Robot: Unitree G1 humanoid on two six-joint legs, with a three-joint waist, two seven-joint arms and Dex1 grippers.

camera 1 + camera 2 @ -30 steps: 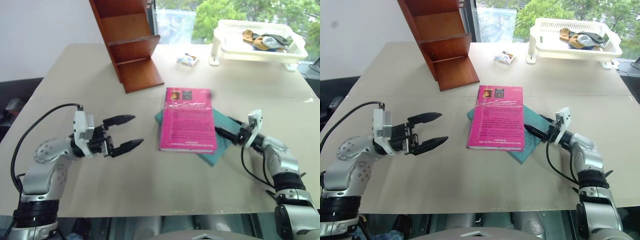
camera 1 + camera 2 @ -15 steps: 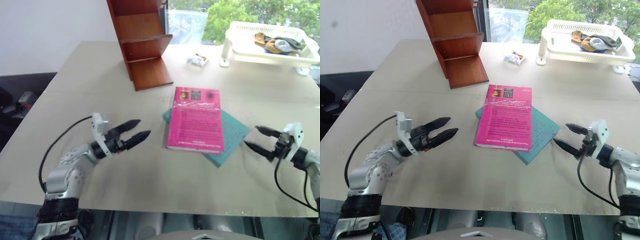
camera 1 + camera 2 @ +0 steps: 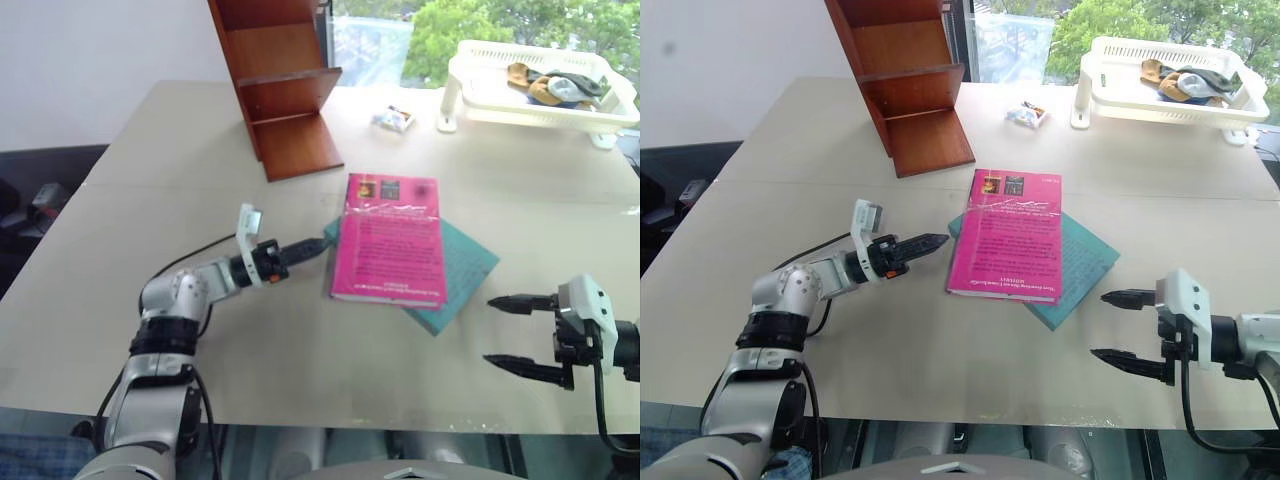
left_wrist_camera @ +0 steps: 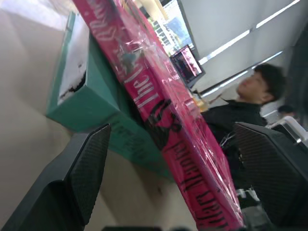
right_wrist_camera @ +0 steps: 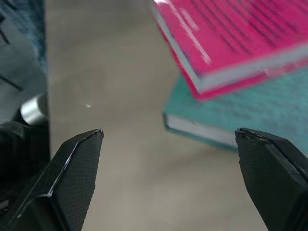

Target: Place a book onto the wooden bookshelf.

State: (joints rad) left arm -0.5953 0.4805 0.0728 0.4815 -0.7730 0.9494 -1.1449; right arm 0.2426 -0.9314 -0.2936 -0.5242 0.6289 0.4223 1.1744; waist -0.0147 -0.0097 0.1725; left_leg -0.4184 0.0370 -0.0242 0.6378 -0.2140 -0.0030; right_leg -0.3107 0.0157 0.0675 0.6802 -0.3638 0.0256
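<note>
So the pink book (image 3: 390,240) is lying flat mid-table (image 3: 200,150), stacked on top of a teal book (image 3: 462,265) that sticks out toward 4 o'clock. The left gripper (image 3: 308,250) sits at the pink book's 9 o'clock edge, fingers spread wide with the spine between them in the wrist view, not clamped. The right gripper (image 3: 520,335) hangs out around 4 o'clock, well apart from the books, open and empty. The wooden bookshelf (image 3: 280,90) is up at 11 o'clock, the white basket (image 3: 530,85) at 1 o'clock.
</note>
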